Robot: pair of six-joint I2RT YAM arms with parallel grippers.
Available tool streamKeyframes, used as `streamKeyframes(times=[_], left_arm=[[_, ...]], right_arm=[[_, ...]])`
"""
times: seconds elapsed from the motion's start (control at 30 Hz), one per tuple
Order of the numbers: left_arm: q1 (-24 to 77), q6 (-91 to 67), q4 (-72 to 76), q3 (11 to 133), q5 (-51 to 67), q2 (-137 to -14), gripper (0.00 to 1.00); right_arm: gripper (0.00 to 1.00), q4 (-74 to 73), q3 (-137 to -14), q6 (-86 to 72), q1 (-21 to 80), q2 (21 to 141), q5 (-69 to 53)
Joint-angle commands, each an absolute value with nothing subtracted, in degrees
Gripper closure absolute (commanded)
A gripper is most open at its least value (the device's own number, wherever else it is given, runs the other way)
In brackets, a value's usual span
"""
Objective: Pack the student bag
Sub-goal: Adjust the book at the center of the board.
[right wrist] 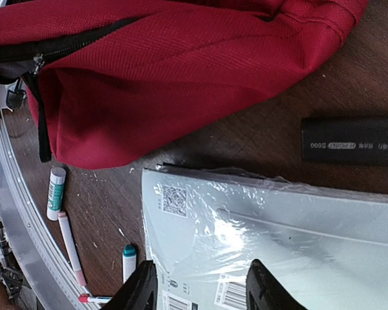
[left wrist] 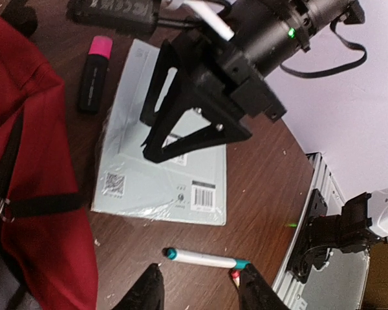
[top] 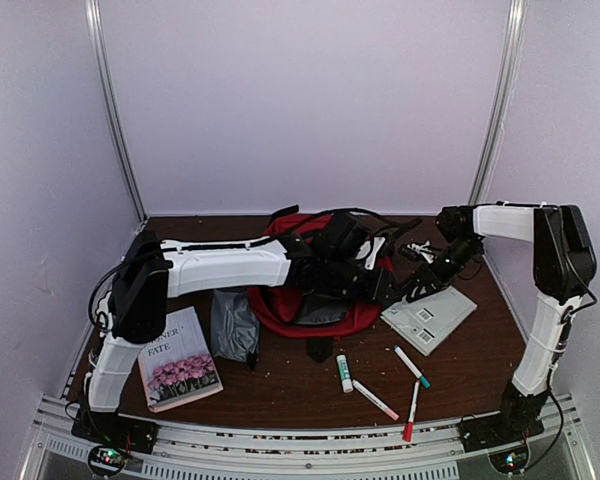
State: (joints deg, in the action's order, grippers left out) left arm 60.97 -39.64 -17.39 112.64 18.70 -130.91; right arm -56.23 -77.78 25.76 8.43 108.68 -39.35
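Observation:
The red student bag (top: 280,305) lies at mid table under my left arm; it also shows in the left wrist view (left wrist: 39,194) and the right wrist view (right wrist: 181,71). My left gripper (top: 383,290) is open and empty at the bag's right edge, and in its own view (left wrist: 200,294) it hangs above a teal-capped marker (left wrist: 204,259). My right gripper (top: 420,285) is open and empty just over a pale blue shrink-wrapped book (top: 428,317), its fingers (right wrist: 142,290) spread over the book's barcode end (right wrist: 258,232). The right gripper also shows from the left wrist (left wrist: 181,139).
A flower-cover book (top: 180,360) and a grey pouch (top: 233,325) lie front left. A glue stick (top: 344,372) and markers (top: 376,400) lie near the front edge. A pink-capped black highlighter (left wrist: 94,74) lies behind the pale book.

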Motion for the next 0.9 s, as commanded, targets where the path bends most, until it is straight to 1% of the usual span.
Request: streamKeyframes(times=[0.0,0.07,0.1,0.2,0.3,0.53,0.73,0.87], left_arm=[[60.0,-38.5,-13.8,104.5,15.4,-126.8,0.58],[59.9,-36.6,-14.6,102.9,16.2,-125.8,0.56],[60.0,-35.7,-14.6,102.1,16.5,-125.2,0.54],[60.0,-33.6,-13.0,99.0,17.2,-123.6,0.48],[59.9,-32.0,-12.9,98.2,17.1,-123.5,0.45],[60.3,-29.7,-14.3,101.7,16.5,-126.7,0.45],[60.4,-29.4,-13.3,103.6,14.3,-129.8,0.41],[60.4,-30.1,-15.8,109.3,15.4,-134.5,0.41]], right_arm=[[0.54,-57.7,-82.1,24.3,9.8,110.2,-40.1],[0.53,-57.7,-82.3,24.3,8.7,108.4,-40.5],[0.51,-57.6,-82.0,24.3,8.0,107.5,-40.2],[0.37,-57.1,-80.5,24.2,5.3,105.2,-36.7],[0.30,-58.1,-79.7,25.2,1.6,103.9,-33.8],[0.24,-62.0,-81.0,27.8,-6.4,105.4,-24.3],[0.22,-63.3,-79.3,29.0,-9.2,107.2,-18.8],[0.20,-63.8,-78.4,29.5,-10.1,108.6,-17.5]])
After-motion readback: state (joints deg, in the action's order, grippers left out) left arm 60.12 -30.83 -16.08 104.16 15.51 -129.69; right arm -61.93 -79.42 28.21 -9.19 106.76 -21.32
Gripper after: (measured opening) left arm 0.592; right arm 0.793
